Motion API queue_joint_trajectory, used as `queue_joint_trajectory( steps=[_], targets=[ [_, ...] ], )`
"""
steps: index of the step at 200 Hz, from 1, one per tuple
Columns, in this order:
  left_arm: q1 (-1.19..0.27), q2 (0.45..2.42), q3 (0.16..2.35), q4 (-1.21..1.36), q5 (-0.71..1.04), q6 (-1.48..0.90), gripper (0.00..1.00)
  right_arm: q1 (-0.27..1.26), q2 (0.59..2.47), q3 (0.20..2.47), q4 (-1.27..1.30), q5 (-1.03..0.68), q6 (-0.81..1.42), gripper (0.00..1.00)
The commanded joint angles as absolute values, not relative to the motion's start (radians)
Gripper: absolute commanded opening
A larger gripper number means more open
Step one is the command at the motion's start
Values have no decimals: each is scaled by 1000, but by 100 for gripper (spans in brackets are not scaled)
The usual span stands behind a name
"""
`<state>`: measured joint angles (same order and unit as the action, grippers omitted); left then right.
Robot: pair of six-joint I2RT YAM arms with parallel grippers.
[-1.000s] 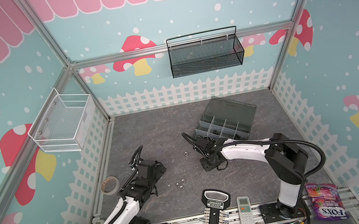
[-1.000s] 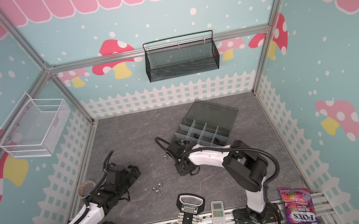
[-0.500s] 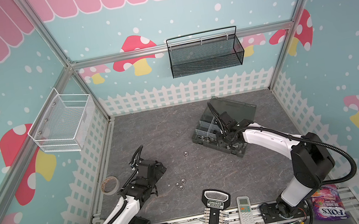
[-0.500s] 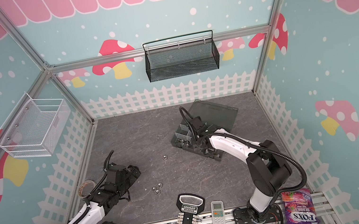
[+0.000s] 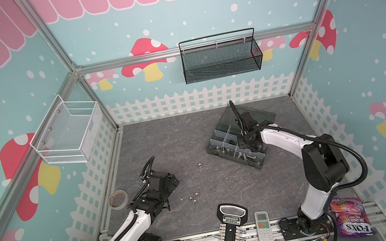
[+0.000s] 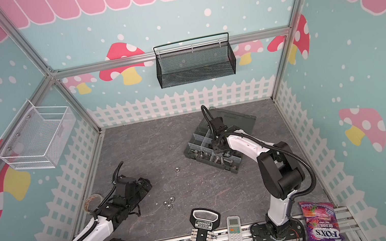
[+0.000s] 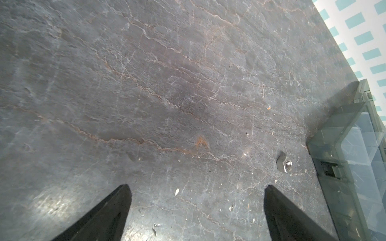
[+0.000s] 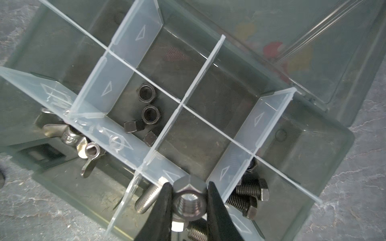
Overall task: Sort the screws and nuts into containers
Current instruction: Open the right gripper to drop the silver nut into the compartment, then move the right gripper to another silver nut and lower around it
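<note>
Holding a silver nut (image 8: 189, 201) across its flats, the right gripper (image 8: 189, 187) is pinched down to the nut's width, so that its fingers bear on opposite faces. It hangs low over the box (image 5: 213, 140), whose lid (image 5: 258, 115) lies back so that the cells can be reached from above. Which cell lies under the nut is hard to tell. It seems to sit above a divider, with silver screws (image 8: 146, 198) on one side, black screws (image 8: 248, 196) on the other, and black nuts (image 8: 147, 104) a cell further in. Kinds are kept apart, so I judge it needs a cell of its own kind. The left gripper (image 7: 197, 187) gapes wide and empty just above the table (image 7: 167, 83), aimed toward a loose nut (image 7: 284, 164) near the box. Three more nuts (image 5: 194, 198) lie together close to that gripper.
</note>
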<state>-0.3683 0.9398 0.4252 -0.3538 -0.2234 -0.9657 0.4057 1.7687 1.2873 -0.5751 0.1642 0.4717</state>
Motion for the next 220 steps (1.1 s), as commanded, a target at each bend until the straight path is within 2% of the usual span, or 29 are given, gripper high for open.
queue_joint_trajectory(
  steps=[1, 71, 120, 154, 189, 220],
  targets=[
    [-360, 937, 425, -342, -221, -986, 100, 398, 1803, 1321, -571, 171, 438, 22],
    [-358, 910, 411, -358, -231, -992, 100, 390, 1803, 1322, -571, 190, 428, 45],
    [-354, 886, 407, -367, -236, -994, 100, 403, 1714, 1322, -576, 184, 413, 50],
    [-354, 887, 408, -367, -237, -1000, 100, 470, 1664, 1332, -586, 205, 412, 51],
    [-353, 888, 408, -367, -235, -1002, 100, 595, 1699, 1409, -635, 246, 420, 52],
    [-353, 885, 401, -368, -236, -1006, 100, 685, 1783, 1491, -662, 214, 424, 51]
  ],
)
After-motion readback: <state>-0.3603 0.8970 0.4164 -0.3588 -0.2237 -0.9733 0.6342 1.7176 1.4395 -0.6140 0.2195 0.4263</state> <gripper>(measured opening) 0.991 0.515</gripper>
